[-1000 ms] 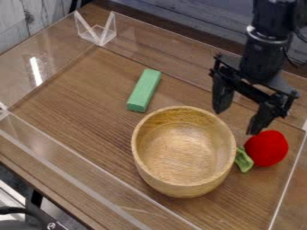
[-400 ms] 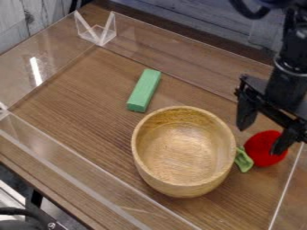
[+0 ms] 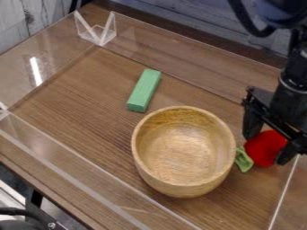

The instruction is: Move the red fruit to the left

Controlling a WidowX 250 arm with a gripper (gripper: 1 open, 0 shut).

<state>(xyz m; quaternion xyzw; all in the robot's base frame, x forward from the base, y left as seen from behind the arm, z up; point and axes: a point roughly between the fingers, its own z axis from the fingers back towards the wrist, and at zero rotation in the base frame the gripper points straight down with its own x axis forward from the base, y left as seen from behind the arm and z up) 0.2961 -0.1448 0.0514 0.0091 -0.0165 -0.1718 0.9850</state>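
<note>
Red fruit [image 3: 267, 146] sits on the wooden worktop [image 3: 84, 94] at the right, just beside the wooden bowl [image 3: 184, 150]. My tool [image 3: 272, 144] points down over it, jaws spread wide on either side. The green block [image 3: 145, 90] lies well apart.

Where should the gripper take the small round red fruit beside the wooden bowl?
Grip the small round red fruit across its round body, coming straight down from above. A separate green leafy piece lies low against the round wooden bowl, so a side approach from the bowl is blocked. The open black gripper already straddles the body from above, jaws not yet closed.
</note>
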